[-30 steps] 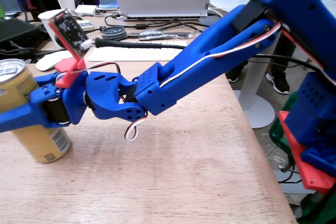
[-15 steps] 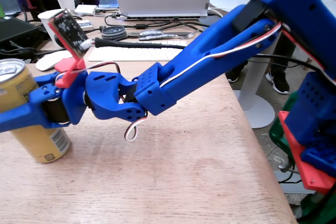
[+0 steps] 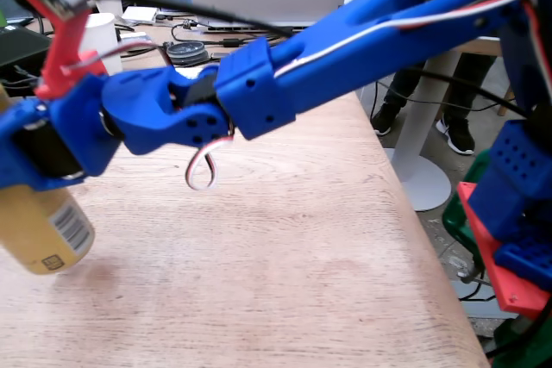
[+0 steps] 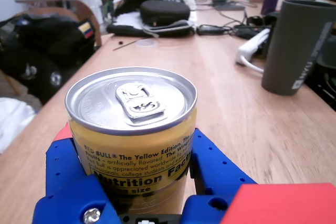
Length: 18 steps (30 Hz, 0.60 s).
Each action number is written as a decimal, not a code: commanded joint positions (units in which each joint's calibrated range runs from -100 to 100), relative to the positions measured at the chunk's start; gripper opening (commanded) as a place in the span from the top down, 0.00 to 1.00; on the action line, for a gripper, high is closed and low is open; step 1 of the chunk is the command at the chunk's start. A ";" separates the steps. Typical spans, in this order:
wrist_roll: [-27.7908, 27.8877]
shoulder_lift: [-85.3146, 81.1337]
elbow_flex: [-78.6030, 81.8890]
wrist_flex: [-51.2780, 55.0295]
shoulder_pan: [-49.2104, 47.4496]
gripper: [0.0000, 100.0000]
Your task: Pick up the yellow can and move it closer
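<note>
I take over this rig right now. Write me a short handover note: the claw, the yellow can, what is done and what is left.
Claw: shut on the yellow can, one blue finger on each side of it, as the wrist view shows.
Can: in the fixed view the yellow can is tilted, and its base appears to be off the wooden table; its top is hidden there. The pull tab is unopened.
Done: the can is grasped and apparently lifted.
Left: bring it closer, set it down upright, open the claw.
Nearby: a dark grey cup stands apart, to the right in the wrist view.

Yellow can point(image 3: 39, 230) top behind arm, end effector tips perhaps off-frame.
</note>
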 commanded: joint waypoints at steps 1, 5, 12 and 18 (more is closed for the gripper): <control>-0.24 -13.96 -2.83 5.85 -1.23 0.72; -0.34 -22.54 5.29 9.62 -1.06 0.72; -0.39 -49.72 37.76 11.02 -1.23 0.72; -0.39 -64.65 53.71 11.02 -1.23 0.72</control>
